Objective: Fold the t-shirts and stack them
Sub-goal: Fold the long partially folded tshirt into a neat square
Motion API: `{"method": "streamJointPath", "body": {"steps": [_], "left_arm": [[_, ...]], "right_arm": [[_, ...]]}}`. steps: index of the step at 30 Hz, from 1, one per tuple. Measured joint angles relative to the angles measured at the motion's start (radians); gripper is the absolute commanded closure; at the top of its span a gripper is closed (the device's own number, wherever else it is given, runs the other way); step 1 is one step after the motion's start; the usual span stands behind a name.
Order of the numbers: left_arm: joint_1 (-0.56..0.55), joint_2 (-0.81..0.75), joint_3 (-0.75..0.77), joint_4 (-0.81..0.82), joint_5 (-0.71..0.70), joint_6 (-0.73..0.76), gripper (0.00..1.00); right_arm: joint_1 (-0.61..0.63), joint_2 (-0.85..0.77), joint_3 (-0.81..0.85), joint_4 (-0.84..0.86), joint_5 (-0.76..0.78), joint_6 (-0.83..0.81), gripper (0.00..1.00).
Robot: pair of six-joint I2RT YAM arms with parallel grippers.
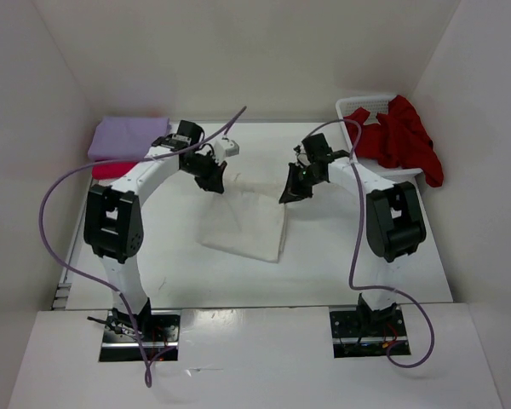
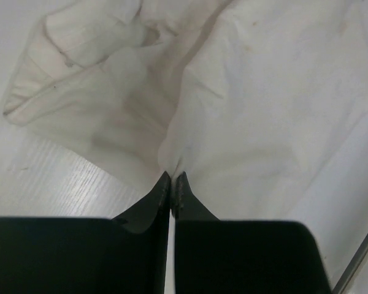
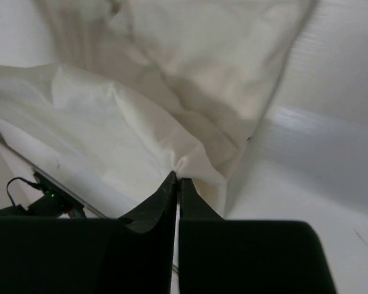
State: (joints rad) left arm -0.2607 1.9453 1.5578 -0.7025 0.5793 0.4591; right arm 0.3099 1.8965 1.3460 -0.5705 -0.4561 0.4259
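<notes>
Currently both arms reach in over the middle of the tabletop. Left gripper has its fingers pressed together, pinching a fold of the cream t-shirt at the tips. Right gripper is the same, fingers together with a pinch of the same cloth at the tips. The cream t-shirt lies spread between the two grippers at tabletop centre, wrinkled, with its near part flat on the surface. Lavender t-shirt sits folded at the far-left corner, on top of the pink t-shirt, whose edge shows below it. Dark red t-shirt is crumpled and draped over the white basket at far right, well apart from the grippers.
</notes>
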Motion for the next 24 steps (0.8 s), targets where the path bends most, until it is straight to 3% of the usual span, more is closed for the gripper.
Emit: {"method": "streamJointPath", "body": {"steps": [4, 11, 24], "left_arm": [[-0.002, -0.098, 0.048, -0.021, 0.008, -0.009, 1.00], [-0.003, -0.111, 0.195, -0.034, 0.035, -0.027, 1.00], [-0.002, 0.230, 0.618, -0.042, 0.030, -0.048, 1.00]], "right_arm": [[0.016, -0.081, 0.030, -0.029, -0.012, 0.003, 1.00], [0.017, -0.114, 0.121, -0.051, -0.029, 0.011, 1.00], [-0.064, 0.069, 0.360, -0.071, -0.092, 0.014, 1.00]]}}
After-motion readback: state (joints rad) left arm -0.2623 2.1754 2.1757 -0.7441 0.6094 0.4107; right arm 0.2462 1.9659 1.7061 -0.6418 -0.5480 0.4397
